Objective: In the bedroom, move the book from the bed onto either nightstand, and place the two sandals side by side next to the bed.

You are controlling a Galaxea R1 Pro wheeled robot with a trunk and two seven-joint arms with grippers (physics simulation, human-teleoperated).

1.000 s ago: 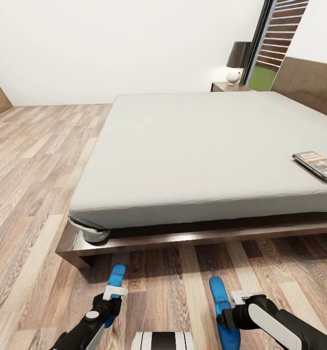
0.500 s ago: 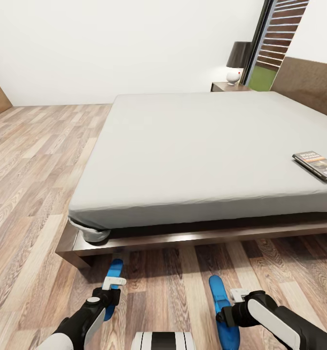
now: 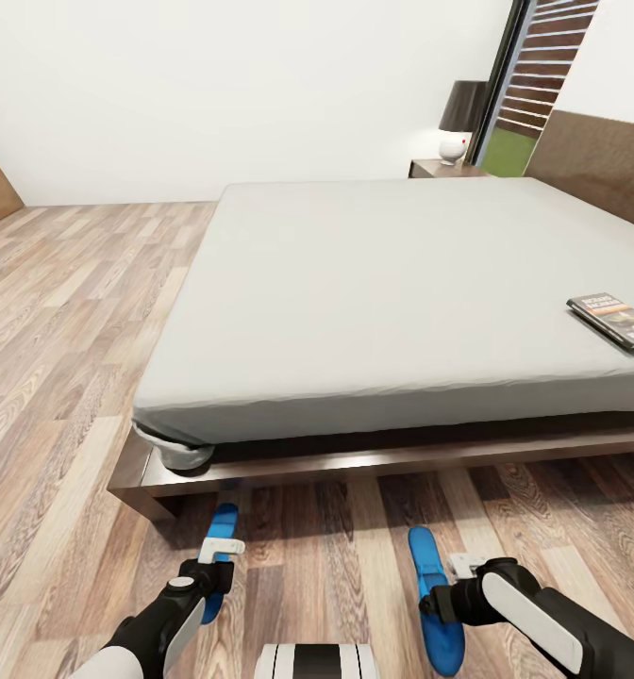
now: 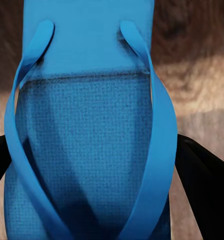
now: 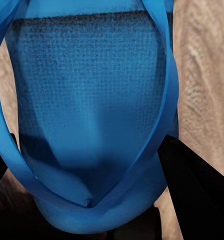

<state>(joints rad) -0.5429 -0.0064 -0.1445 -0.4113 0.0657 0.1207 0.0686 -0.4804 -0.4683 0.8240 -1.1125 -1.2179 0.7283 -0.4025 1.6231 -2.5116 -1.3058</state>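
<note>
While each end effector, left (image 3: pixel 221 558) and right (image 3: pixel 457 577), is closed on a sandal (left sandal (image 3: pixel 219 559), right sandal (image 3: pixel 435 600)) low over the floor (image 3: pixel 62 377) beside the bed (image 3: pixel 392 283), uneven release may leave them not parallel, w/ a gap. The book (image 3: pixel 616 320) is still lying on the bed.

home bedroom | bed (image 3: pixel 374 283) | nightstand (image 3: pixel 442 169) with lamp (image 3: pixel 460 118) | wood-plank floor (image 3: pixel 62 311)

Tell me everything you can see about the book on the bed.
The book is a thin paperback with a dark cover, a central picture and an orange band of lettering too small to read. It lies flat and closed on the light grey mattress of the bed, near the head view's right edge, which cuts off one corner. It sits skewed to the mattress edge. Nothing but the mattress touches it.
</note>
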